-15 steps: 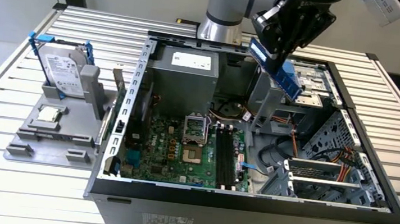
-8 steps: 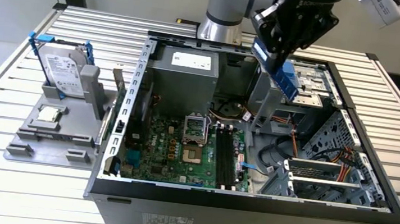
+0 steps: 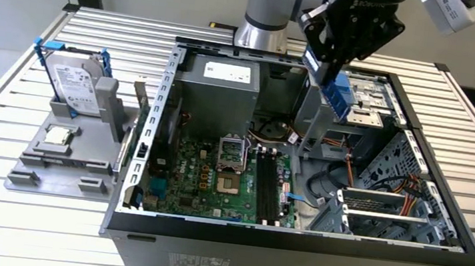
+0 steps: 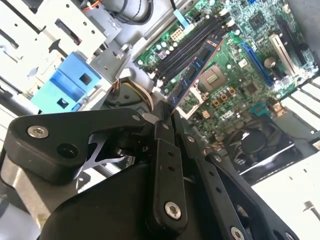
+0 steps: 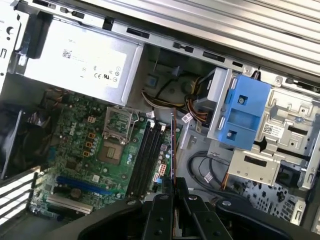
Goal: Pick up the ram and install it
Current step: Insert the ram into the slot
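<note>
Open from above over the motherboard [image 3: 200, 182], with free room straight down to the long black slots [image 3: 269, 187]. Bounded on the exterior view's left of those slots by the low processor socket [image 3: 228, 185]. Crowded on the exterior view's right by black cables [image 3: 326, 180] and the metal drive cage [image 3: 385, 213]. Walled at the far end by the power supply [image 3: 220, 91] and a blue bracket [image 3: 342, 98], near the fingers [image 4: 166, 150] clamping the ram [image 4: 196, 72].

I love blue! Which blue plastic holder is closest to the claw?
The blue holder inside the case, beside the gripper; the other frame surrounds the hard drive outside.
</note>
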Motion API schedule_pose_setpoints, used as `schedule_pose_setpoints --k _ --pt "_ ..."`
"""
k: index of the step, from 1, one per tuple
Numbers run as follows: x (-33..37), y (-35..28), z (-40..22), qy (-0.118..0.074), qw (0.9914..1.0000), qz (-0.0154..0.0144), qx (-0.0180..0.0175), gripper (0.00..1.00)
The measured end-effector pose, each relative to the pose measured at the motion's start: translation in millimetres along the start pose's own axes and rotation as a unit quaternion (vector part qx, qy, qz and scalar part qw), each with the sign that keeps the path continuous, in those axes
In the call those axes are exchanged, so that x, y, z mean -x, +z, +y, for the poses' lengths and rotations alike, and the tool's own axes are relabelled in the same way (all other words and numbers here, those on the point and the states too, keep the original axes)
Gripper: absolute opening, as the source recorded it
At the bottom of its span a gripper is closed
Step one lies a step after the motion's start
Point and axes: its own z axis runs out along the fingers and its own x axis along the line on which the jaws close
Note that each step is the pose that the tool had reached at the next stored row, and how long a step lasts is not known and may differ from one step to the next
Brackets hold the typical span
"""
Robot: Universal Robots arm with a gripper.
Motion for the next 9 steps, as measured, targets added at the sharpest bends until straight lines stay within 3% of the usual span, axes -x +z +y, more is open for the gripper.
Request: schedule_pose_setpoints --k 3,5,9 --pt "0.0 0.0 0.0 0.018 0.99984 -0.0004 -0.0003 0.0" --pt "0.0 0.1 0.0 0.019 0.99982 -0.0006 0.0002 0.0" --pt "0.1 7.0 0.6 0.019 0.99981 0.0002 -0.0031 0.0"
